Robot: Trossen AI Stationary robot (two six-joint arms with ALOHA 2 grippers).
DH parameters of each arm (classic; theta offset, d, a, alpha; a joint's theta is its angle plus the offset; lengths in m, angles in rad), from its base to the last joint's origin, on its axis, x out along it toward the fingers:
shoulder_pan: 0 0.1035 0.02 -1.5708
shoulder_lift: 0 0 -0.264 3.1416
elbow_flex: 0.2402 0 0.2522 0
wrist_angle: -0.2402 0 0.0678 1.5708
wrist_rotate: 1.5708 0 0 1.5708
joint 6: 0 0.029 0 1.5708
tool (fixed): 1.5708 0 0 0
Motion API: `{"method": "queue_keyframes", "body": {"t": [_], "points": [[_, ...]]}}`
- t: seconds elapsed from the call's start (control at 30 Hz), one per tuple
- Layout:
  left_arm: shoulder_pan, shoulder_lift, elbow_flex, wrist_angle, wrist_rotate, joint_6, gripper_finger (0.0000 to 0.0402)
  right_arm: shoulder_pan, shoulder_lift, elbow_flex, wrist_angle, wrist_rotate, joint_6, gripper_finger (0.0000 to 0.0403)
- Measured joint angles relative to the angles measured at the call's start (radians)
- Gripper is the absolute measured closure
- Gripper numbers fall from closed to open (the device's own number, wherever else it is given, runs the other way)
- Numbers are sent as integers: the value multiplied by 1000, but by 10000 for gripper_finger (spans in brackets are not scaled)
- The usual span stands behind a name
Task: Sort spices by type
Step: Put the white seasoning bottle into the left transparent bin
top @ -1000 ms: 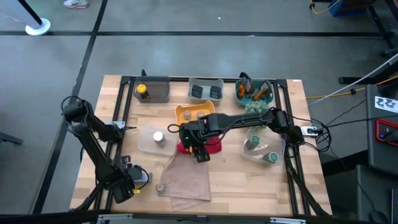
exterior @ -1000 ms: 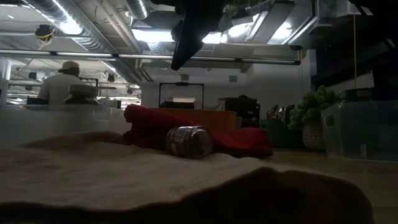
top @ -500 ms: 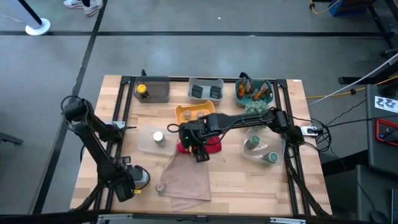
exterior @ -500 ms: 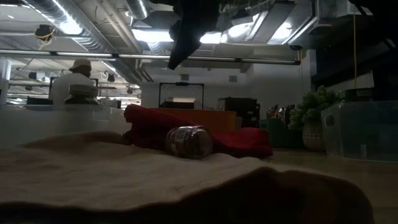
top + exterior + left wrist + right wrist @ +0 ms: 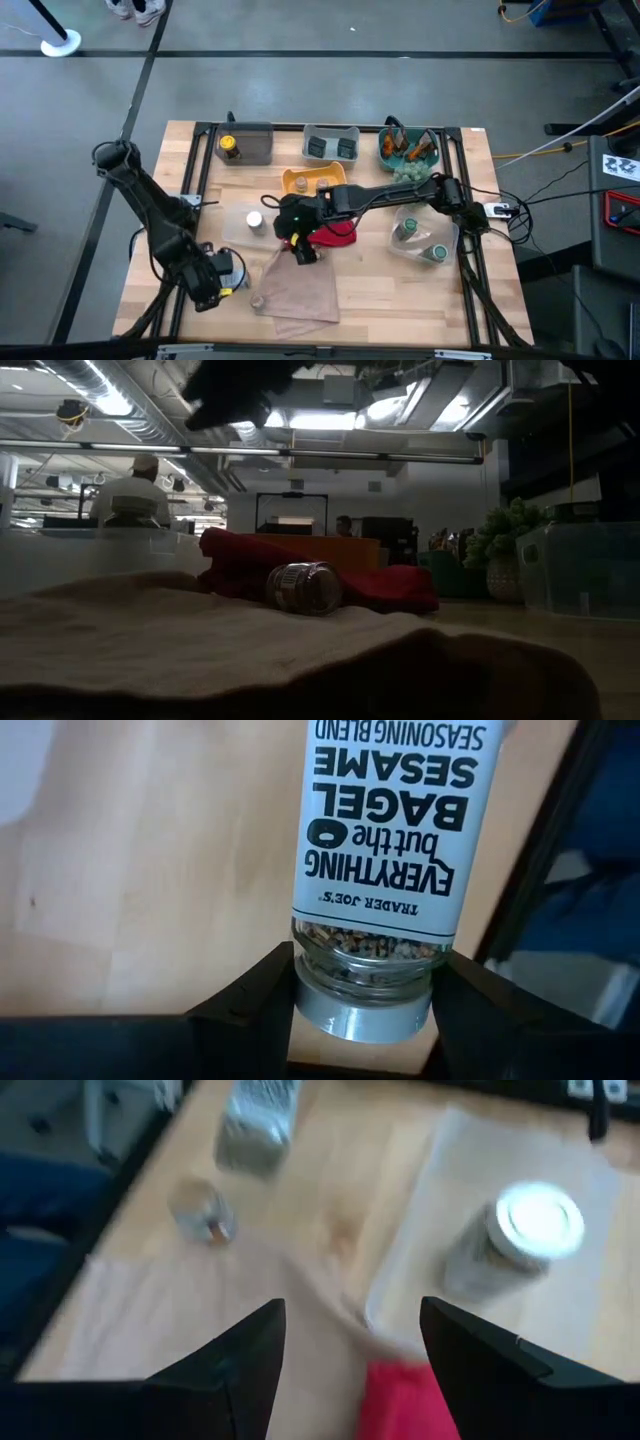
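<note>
My left gripper [image 5: 222,272] [image 5: 365,980] is near the table's left front corner, shut on a silver-capped clear jar [image 5: 385,830] with a white "Everything but the Bagel" label. My right gripper [image 5: 297,248] [image 5: 350,1330] hangs open and empty over the near left end of the red cloth [image 5: 338,233]. Another silver-capped jar [image 5: 255,220] [image 5: 520,1240] stands in a clear tray [image 5: 236,232]. A small jar [image 5: 258,300] [image 5: 303,587] lies on its side on the tan cloth [image 5: 305,292]. My left gripper pinches the jar between its two fingers [image 5: 250,1010] at the glass neck just above the silver cap [image 5: 362,960]. The fingers point steeply down and lie across the jar. The cap end faces the wrist and the labelled body reaches out beyond the fingertips; its far end is out of frame.
Along the far edge stand a grey bin with a yellow-capped brown bottle [image 5: 229,148], a grey bin with dark tins [image 5: 332,144], a bowl of orange sachets [image 5: 408,150] and a fuzzy green plant [image 5: 408,172]. A yellow tray [image 5: 315,182] sits mid-table, and a clear tray with green-lidded jars [image 5: 425,240] at right.
My left gripper has risen, carrying the labelled jar with it. My right gripper has swung toward the table's left edge over the red cloth, tipping its fingers upward. The jar lying on the tan cloth has stayed put.
</note>
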Motion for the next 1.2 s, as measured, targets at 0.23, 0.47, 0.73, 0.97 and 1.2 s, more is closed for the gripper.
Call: {"method": "queue_keyframes", "body": {"t": [0.23, 0.47, 0.73, 0.97, 1.2], "points": [[100, -53, 0, 1, -24, 29, 224, 0, 2, 0, 135, -19, 40, 171], [194, -53, 0, 12, -65, 57, 221, 0, 2, 0, 198, -52, 105, 171], [285, -53, 0, 139, -110, 88, 219, 0, 2, 0, 175, -61, 276, 171], [317, -53, 0, 164, -111, 148, 218, -1, 2, 0, 161, -60, 332, 171], [318, -53, 0, 166, -110, 166, 218, -1, 2, 0, 157, -60, 336, 168]]}}
